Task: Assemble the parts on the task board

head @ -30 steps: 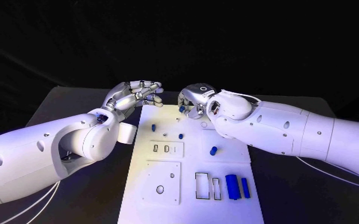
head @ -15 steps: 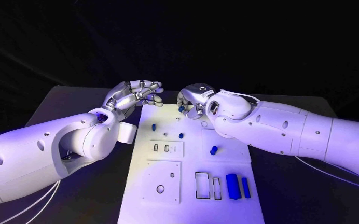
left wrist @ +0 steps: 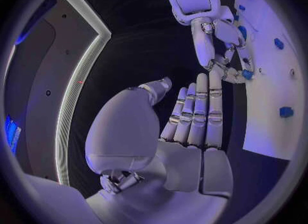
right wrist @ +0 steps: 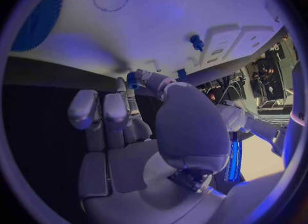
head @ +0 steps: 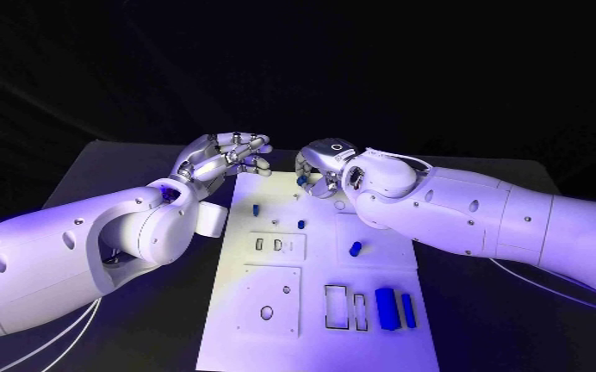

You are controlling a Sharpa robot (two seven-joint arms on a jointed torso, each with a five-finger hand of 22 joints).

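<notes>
The white task board (head: 276,307) lies lengthwise in the middle of the table. My right hand (head: 320,169) hovers over the board's far end and pinches a small blue part (left wrist: 247,74) at its fingertips; the part (right wrist: 133,80) also shows in the right wrist view. My left hand (head: 225,155) hangs just off the board's far left corner, fingers stretched out with the thumb apart, holding nothing (left wrist: 195,116). A blue peg (head: 256,211) stands in the board near its far end. A blue piece (head: 354,250) lies mid-board on the right. Two blue blocks (head: 387,309) lie near the front right.
Recessed plates with slots (head: 276,245) and a round hole (head: 266,313) sit on the board's left half, and two rectangular cut-outs (head: 338,307) lie beside the blue blocks. Black table (head: 124,174) surrounds the board. My two forearms flank the board's middle.
</notes>
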